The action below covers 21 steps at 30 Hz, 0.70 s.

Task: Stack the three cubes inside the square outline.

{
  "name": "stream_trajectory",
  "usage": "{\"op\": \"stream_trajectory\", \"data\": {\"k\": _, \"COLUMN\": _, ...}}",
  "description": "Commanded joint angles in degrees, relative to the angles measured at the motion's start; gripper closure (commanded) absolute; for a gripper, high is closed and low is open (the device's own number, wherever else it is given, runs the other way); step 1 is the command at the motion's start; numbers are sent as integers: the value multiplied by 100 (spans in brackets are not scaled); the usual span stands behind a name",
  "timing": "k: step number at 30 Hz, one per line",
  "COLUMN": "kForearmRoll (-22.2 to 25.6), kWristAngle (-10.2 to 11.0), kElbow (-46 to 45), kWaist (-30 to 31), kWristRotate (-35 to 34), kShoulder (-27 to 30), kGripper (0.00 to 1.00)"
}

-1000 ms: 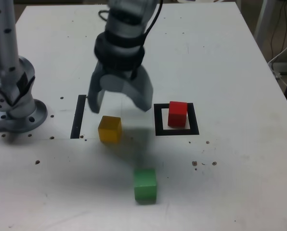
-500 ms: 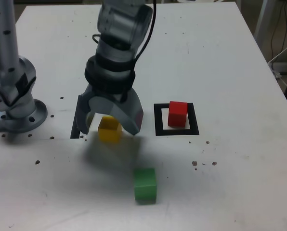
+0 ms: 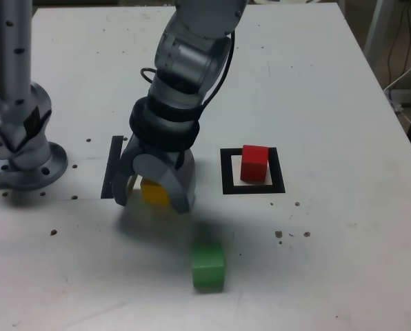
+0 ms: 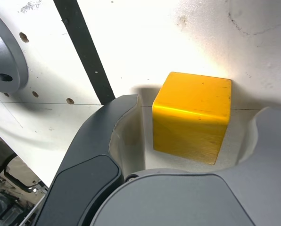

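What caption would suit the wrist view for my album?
Open gripper around the yellow cube, jaws not touching it.

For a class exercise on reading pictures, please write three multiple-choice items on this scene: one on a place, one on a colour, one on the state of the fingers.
1. Where is the red cube?
A) On the thin black strip
B) Inside the square outline
C) Beside the green cube

2. What colour is the cube between the fingers?
A) Green
B) Red
C) Yellow

3. How do the fingers stand?
A) Open, with gaps beside the cube
B) Closed tight on each other
C) Clamped on the green cube

1: B, the red cube sits within the square outline.
2: C, the wrist view shows the yellow cube there.
3: A, bare table shows between that cube and a finger.
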<state>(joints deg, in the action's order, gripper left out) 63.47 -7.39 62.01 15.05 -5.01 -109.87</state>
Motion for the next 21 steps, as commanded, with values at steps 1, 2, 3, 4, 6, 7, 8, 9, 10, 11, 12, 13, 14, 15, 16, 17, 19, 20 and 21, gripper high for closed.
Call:
{"op": "stream_trajectory", "data": {"k": 1, "kForearmRoll": -17, "kWristAngle": -1, "kElbow": -6, "kWaist": -11, "kWristRotate": -18, "kShoulder": -39, "kGripper": 69}}
{"op": "stream_trajectory", "data": {"k": 2, "kForearmRoll": -21, "kWristAngle": 0, "kElbow": -6, "kWaist": -11, "kWristRotate": -20, "kShoulder": -42, "kGripper": 71}}
{"op": "stream_trajectory", "data": {"k": 3, "kForearmRoll": -25, "kWristAngle": 1, "kElbow": -6, "kWaist": -11, "kWristRotate": -21, "kShoulder": -44, "kGripper": 72}}
{"op": "stream_trajectory", "data": {"k": 4, "kForearmRoll": -29, "kWristAngle": 1, "kElbow": -6, "kWaist": -11, "kWristRotate": -23, "kShoulder": -46, "kGripper": 72}}
{"op": "stream_trajectory", "data": {"k": 6, "kForearmRoll": -36, "kWristAngle": 1, "kElbow": -7, "kWaist": -11, "kWristRotate": -24, "kShoulder": -46, "kGripper": 73}}
{"op": "stream_trajectory", "data": {"k": 7, "kForearmRoll": -38, "kWristAngle": 1, "kElbow": -9, "kWaist": -11, "kWristRotate": -25, "kShoulder": -45, "kGripper": 73}}
{"op": "stream_trajectory", "data": {"k": 8, "kForearmRoll": -41, "kWristAngle": 1, "kElbow": -10, "kWaist": -11, "kWristRotate": -24, "kShoulder": -45, "kGripper": 73}}
{"op": "stream_trajectory", "data": {"k": 9, "kForearmRoll": -44, "kWristAngle": 1, "kElbow": -11, "kWaist": -11, "kWristRotate": -24, "kShoulder": -44, "kGripper": 73}}
{"op": "stream_trajectory", "data": {"k": 10, "kForearmRoll": -45, "kWristAngle": 1, "kElbow": -12, "kWaist": -11, "kWristRotate": -24, "kShoulder": -44, "kGripper": 73}}
{"op": "stream_trajectory", "data": {"k": 11, "kForearmRoll": -47, "kWristAngle": -1, "kElbow": -12, "kWaist": -11, "kWristRotate": -24, "kShoulder": -44, "kGripper": 73}}
{"op": "stream_trajectory", "data": {"k": 12, "kForearmRoll": -50, "kWristAngle": -2, "kElbow": -11, "kWaist": -11, "kWristRotate": -24, "kShoulder": -46, "kGripper": 73}}
{"op": "stream_trajectory", "data": {"k": 13, "kForearmRoll": -53, "kWristAngle": -3, "kElbow": -10, "kWaist": -11, "kWristRotate": -23, "kShoulder": -47, "kGripper": 73}}
{"op": "stream_trajectory", "data": {"k": 14, "kForearmRoll": -55, "kWristAngle": -5, "kElbow": -7, "kWaist": -11, "kWristRotate": -24, "kShoulder": -48, "kGripper": 73}}
{"op": "stream_trajectory", "data": {"k": 15, "kForearmRoll": -59, "kWristAngle": -6, "kElbow": -3, "kWaist": -11, "kWristRotate": -23, "kShoulder": -50, "kGripper": 73}}
{"op": "stream_trajectory", "data": {"k": 16, "kForearmRoll": -62, "kWristAngle": -8, "kElbow": 2, "kWaist": -11, "kWristRotate": -23, "kShoulder": -53, "kGripper": 73}}
{"op": "stream_trajectory", "data": {"k": 17, "kForearmRoll": -63, "kWristAngle": -8, "kElbow": 8, "kWaist": -11, "kWristRotate": -23, "kShoulder": -55, "kGripper": 73}}
{"op": "stream_trajectory", "data": {"k": 19, "kForearmRoll": -54, "kWristAngle": -4, "kElbow": 28, "kWaist": -11, "kWristRotate": -23, "kShoulder": -55, "kGripper": 73}}
{"op": "stream_trajectory", "data": {"k": 20, "kForearmRoll": -39, "kWristAngle": 1, "kElbow": 45, "kWaist": -11, "kWristRotate": -23, "kShoulder": -56, "kGripper": 73}}
{"op": "stream_trajectory", "data": {"k": 21, "kForearmRoll": -15, "kWristAngle": 8, "kElbow": 66, "kWaist": -11, "kWristRotate": -24, "kShoulder": -56, "kGripper": 73}}
